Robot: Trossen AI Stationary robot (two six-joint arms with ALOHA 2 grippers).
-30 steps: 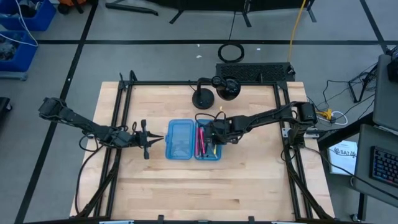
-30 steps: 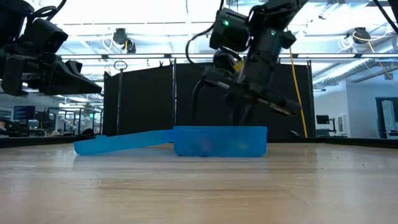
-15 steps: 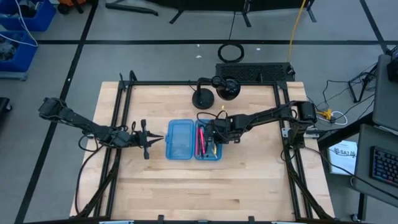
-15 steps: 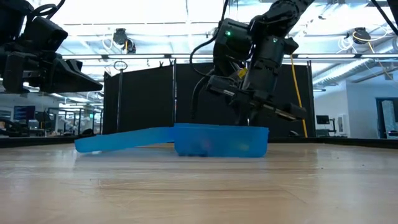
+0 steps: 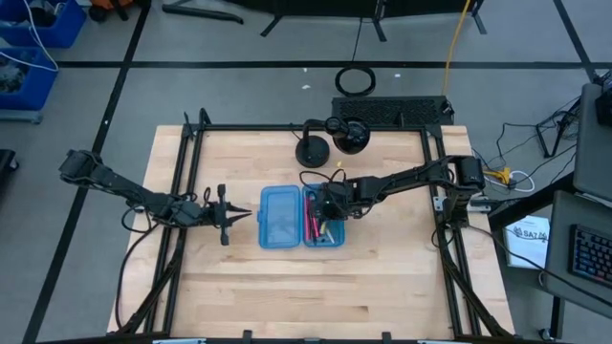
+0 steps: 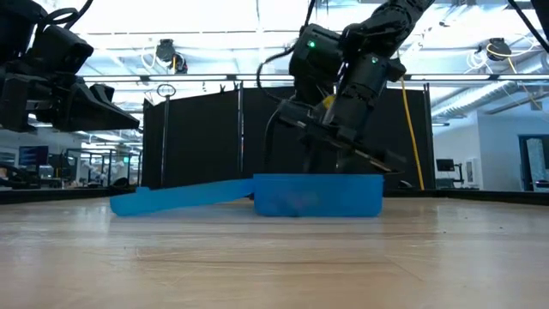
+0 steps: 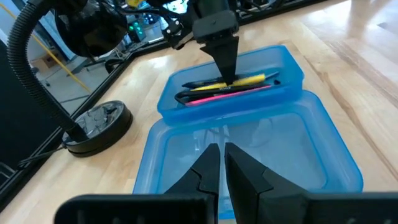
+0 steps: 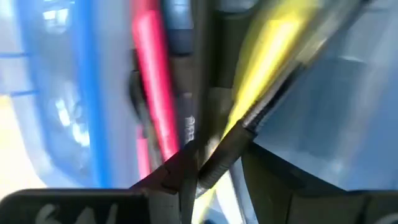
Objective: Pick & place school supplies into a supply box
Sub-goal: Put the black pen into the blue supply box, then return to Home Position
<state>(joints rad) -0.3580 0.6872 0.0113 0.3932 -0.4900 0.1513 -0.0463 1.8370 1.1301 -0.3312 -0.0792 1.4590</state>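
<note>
the box (image 5: 301, 218) lies open near the middle of the table (image 5: 382, 277), its empty half toward the left arm and its filled half under the right gripper (image 5: 328, 204). in that filled half lie a pink pen (image 7: 231, 93), a yellow pen (image 7: 245, 80) and a dark pen (image 7: 199, 93), side by side along the tray's length.

the right gripper is tipped down into the filled half, fingers opening around a thin dark pencil (image 8: 231, 144) that slants across the yellow pen (the wrist view is too tight to show the pencil's far end). judging by that, the step in hand is laying this pencil in among the others.

to do it well, the pencil should be turned parallel to the pens already there and lowered until it rests on them or the tray floor, then let go with only a small spread of the fingers so they don't nudge the neighbours or drag the light box sideways. lifting straight up afterwards keeps the tips clear of the rim.

the left gripper (image 5: 226, 214) waits just beside the empty half, fingers nearly together and holding nothing.
</note>
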